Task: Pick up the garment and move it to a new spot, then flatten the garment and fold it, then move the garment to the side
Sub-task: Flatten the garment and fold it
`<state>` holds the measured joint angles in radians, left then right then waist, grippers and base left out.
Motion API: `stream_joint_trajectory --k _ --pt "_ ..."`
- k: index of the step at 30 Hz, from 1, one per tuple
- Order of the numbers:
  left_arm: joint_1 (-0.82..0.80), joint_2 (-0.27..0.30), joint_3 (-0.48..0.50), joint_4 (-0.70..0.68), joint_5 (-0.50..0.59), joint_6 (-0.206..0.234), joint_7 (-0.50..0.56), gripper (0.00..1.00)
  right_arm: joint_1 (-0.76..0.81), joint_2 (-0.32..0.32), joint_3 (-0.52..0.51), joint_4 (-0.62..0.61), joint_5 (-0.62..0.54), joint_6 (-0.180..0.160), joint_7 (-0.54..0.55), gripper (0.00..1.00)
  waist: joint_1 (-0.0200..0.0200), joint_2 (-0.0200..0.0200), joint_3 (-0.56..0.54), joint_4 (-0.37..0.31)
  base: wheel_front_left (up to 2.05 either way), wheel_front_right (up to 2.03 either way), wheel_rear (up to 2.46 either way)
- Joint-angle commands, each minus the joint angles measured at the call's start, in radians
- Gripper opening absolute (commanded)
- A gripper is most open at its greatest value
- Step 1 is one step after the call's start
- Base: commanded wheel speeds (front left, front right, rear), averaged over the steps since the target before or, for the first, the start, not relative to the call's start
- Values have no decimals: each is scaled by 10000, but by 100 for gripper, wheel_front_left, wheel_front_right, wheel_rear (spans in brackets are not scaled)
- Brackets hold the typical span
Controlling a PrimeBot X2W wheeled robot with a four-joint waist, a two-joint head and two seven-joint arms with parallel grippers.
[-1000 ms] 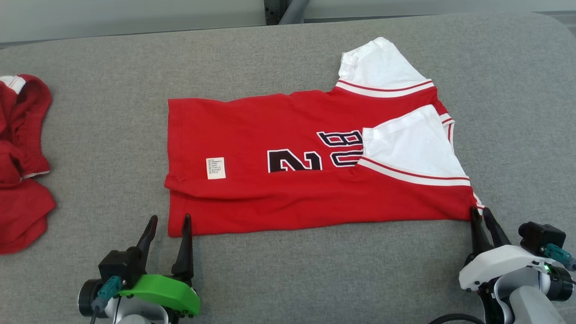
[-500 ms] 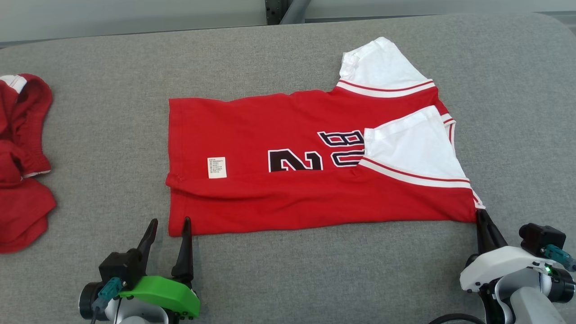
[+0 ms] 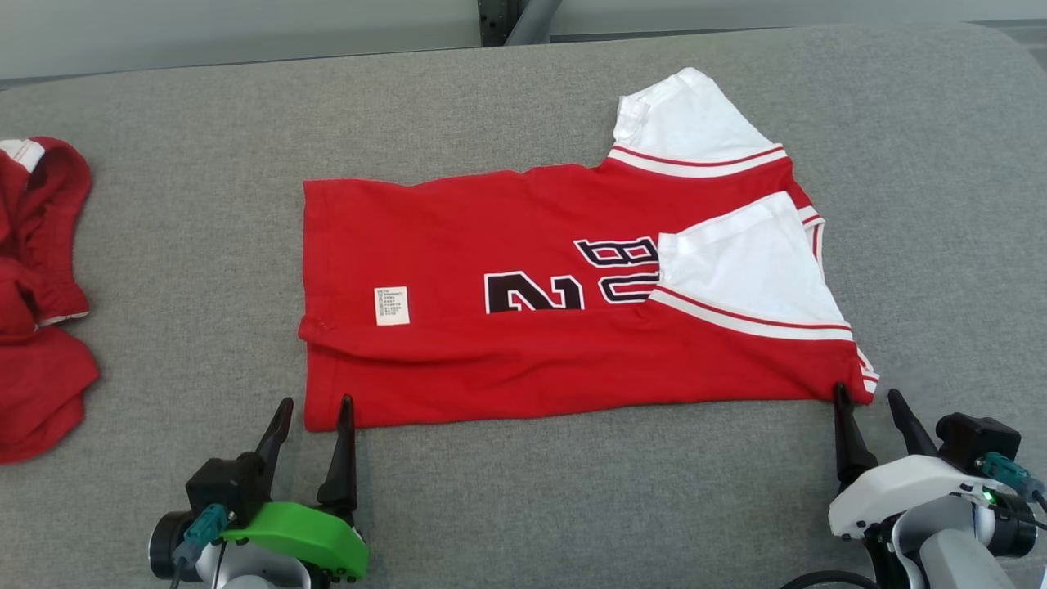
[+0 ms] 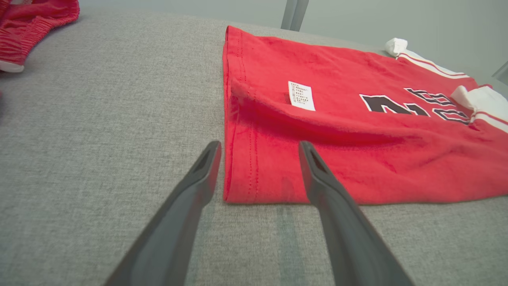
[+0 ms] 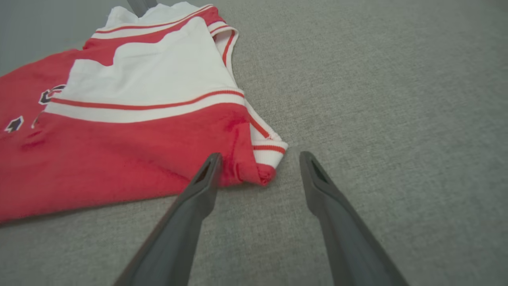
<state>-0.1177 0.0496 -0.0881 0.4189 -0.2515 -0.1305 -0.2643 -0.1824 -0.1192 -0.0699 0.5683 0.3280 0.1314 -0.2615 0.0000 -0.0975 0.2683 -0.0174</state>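
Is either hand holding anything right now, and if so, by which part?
Nothing is held. The left hand and the right hand both stand open at the near corners of the red shirt, with no cloth pinched between their fingers.

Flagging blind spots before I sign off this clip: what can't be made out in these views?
Care label on the red jersey: print too small to read, head and left wrist views.
Black lettering: partly covered by the folded white sleeve, head view.
Second red garment: cut off by the left edge, head view.
Jersey's underside: hidden against the grey surface, every view.
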Motion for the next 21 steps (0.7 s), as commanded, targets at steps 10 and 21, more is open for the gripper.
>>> stream_joint_trajectory --k 10,21 --pt "-120 19 -78 -41 -58 -8 2 100 -358 152 23 658 134 -15 -10 49 0 0 165 143 0 0 0" --pt "-46 19 -133 75 -440 -7 2 100 -278 -60 -23 418 -28 -16 -11 0 0 0 178 103 0 0 0"
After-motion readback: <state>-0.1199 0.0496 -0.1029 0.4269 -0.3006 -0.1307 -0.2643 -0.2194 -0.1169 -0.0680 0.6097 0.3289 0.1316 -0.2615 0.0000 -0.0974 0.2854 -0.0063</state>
